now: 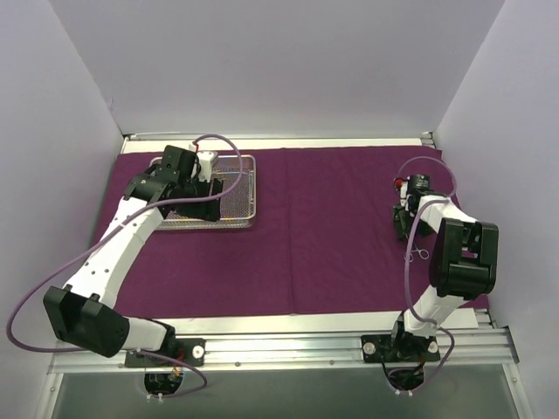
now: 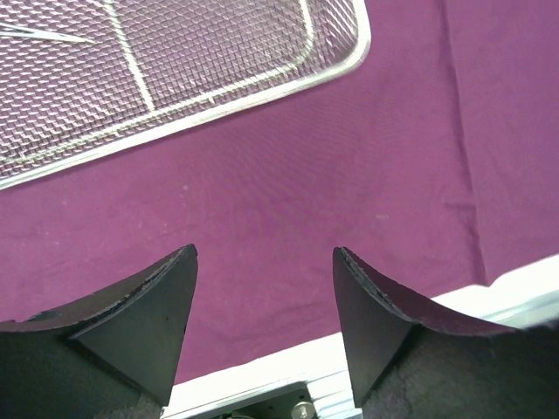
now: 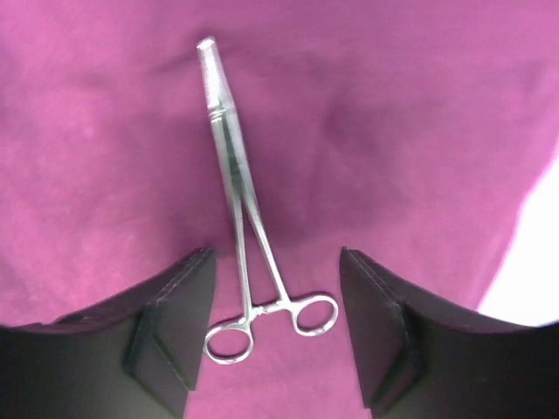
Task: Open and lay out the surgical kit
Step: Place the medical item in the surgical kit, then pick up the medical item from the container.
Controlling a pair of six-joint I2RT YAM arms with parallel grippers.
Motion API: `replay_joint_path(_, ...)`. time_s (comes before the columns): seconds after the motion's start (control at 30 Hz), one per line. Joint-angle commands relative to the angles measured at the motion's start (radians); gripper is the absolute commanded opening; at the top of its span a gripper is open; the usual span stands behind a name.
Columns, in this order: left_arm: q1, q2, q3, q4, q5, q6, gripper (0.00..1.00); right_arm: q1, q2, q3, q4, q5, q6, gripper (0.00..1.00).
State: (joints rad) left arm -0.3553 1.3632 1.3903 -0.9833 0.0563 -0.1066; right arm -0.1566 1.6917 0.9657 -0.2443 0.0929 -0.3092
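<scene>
Cloth (image 1: 332, 236) is spread flat, with the tray (image 1: 252, 188) set at its far left. Both the left gripper (image 2: 265, 262) and right gripper (image 3: 278, 262) are seen spread, empty. Forceps (image 3: 236, 183), laid beneath the right gripper, are judged light, stiff, slippery, best pinched at the shanks.

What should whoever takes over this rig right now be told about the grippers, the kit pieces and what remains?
Left gripper: open and empty, over the deep-purple cloth wrap, next to a corner of the rectangular silver wire-mesh tray.
Right gripper: open, fingers either side of a slim steel ring-handled instrument lying flat on the cloth at the right; not gripping it.
Done: cloth opened and spread, tray exposed at far left, one instrument laid out.
Left: a slim steel tip shows inside the tray; how many pieces are there cannot be told. Move them onto the cloth.
</scene>
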Motion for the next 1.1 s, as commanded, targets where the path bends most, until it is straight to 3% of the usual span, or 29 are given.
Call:
replay_joint_path(0.0,0.050,0.049,0.087,0.032,-0.021,-0.036,0.73,0.005,-0.029,0.088,-0.052,0.132,0.137,0.59)
replay_joint_path(0.07,0.093,0.091,0.128,0.023,-0.029,-0.062,0.73,0.014,-0.072,0.184,-0.095,0.200,0.266,0.66)
replay_joint_path(0.2,0.133,0.171,0.197,-0.003,-0.045,-0.113,0.73,0.159,-0.112,0.371,-0.248,0.324,0.456,0.77)
replay_joint_path(0.23,0.144,0.183,0.205,-0.003,-0.046,-0.134,0.73,0.255,-0.113,0.401,-0.307,0.323,0.493,0.77)
replay_joint_path(0.37,0.226,0.255,0.228,0.031,-0.015,-0.267,0.72,0.481,-0.147,0.423,-0.311,0.177,0.665,0.79)
replay_joint_path(0.5,0.265,0.413,0.387,-0.061,-0.108,-0.435,0.60,0.687,-0.194,0.370,-0.188,0.048,0.601,0.80)
replay_joint_path(0.83,0.295,0.830,0.861,-0.276,-0.351,-0.606,0.62,0.721,-0.263,0.331,-0.112,0.024,0.483,0.79)
replay_joint_path(1.07,0.308,1.060,1.058,-0.399,-0.429,-0.821,0.66,0.664,-0.291,0.277,-0.078,0.018,0.492,0.80)
